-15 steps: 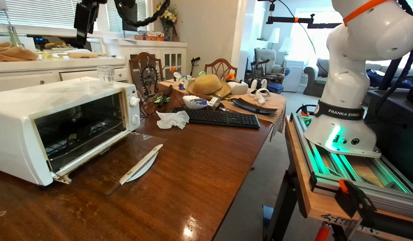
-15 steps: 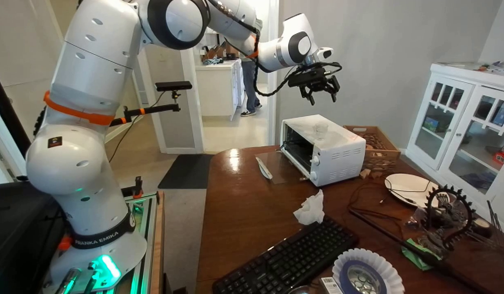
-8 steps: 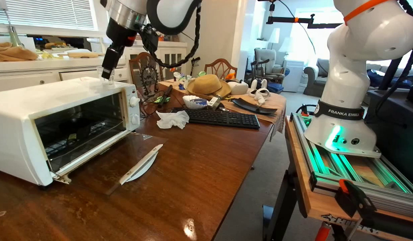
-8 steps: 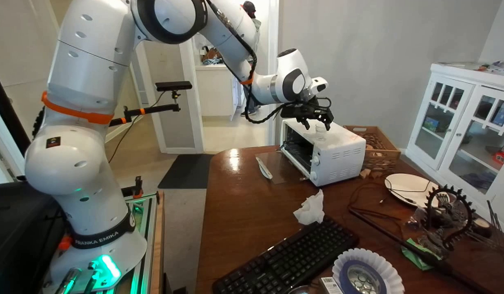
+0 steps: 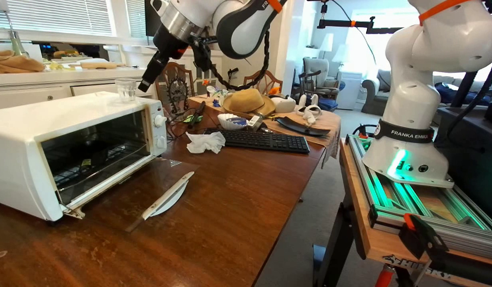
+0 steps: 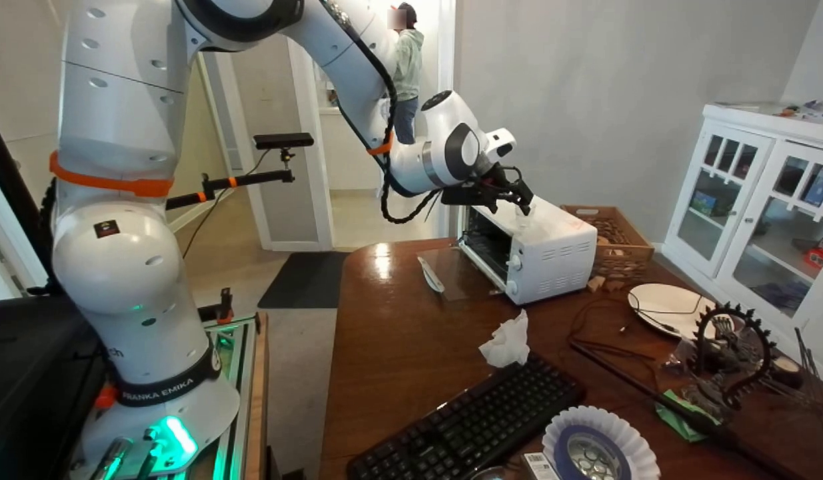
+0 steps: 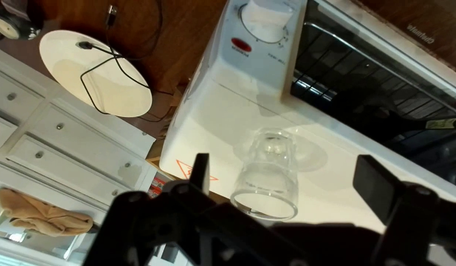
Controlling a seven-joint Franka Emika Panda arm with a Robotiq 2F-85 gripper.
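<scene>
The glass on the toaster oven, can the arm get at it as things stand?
Likely yes: the glass stands upright on the toaster oven, with nothing visible between it and the open jaws.

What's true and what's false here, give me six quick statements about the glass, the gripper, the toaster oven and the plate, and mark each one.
1. The glass stands on top of the white toaster oven. True.
2. The jaws of the gripper are apart. True.
3. The glass lies on its side. False: it is upright.
4. The toaster oven is shut. False: its door is folded down over the table.
5. A black cable lies across the white plate. True.
6. The plate is on top of the toaster oven. False: it lies on the table.
</scene>
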